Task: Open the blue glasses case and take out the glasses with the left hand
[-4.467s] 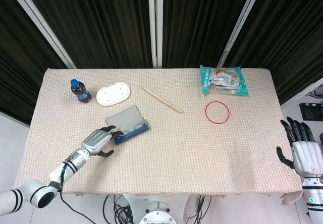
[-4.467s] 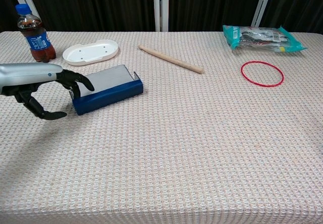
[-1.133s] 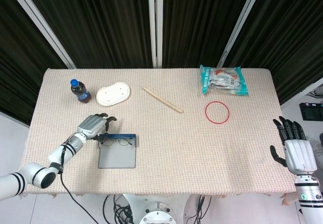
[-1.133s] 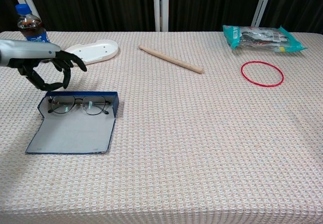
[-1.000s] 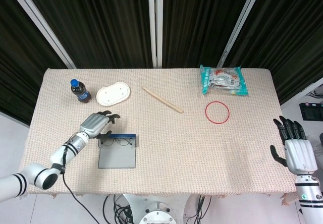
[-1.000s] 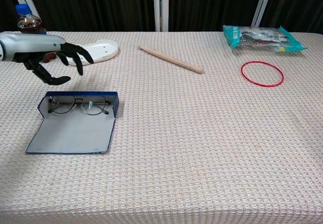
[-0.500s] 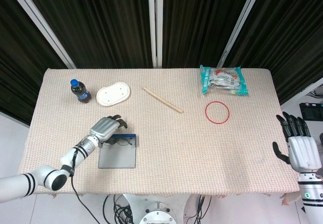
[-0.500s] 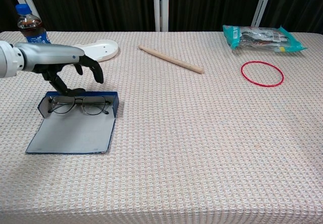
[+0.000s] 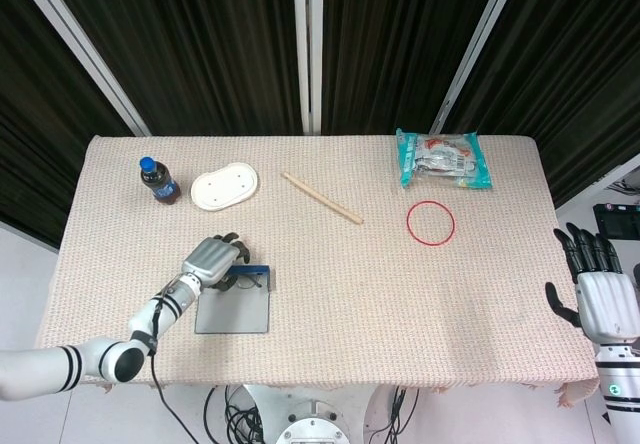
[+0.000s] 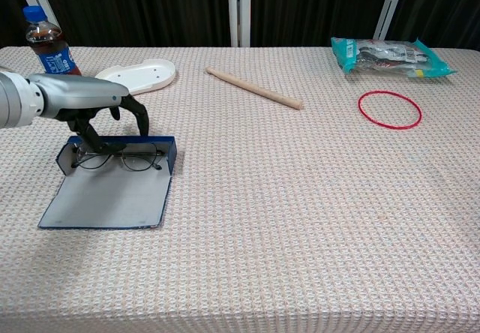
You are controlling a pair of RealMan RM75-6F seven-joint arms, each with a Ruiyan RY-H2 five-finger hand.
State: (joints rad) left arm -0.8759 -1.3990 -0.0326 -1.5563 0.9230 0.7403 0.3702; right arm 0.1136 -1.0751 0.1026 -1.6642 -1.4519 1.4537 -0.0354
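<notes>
Blue glasses case [image 10: 112, 190] lies open and flat on the woven tablecloth [image 10: 300, 213] near the table's front left, lid folded toward the robot, with the glasses [image 10: 124, 157] resting in its far tray. Left hand [image 10: 97, 108] sits over the tray's left part with fingers [image 10: 139, 119] straddling the case's far wall, thumb inside it; whether they actually pinch the frame cannot be told from either view. Right hand [image 9: 598, 289] is off the table's right edge, fingers spread and holding nothing.
</notes>
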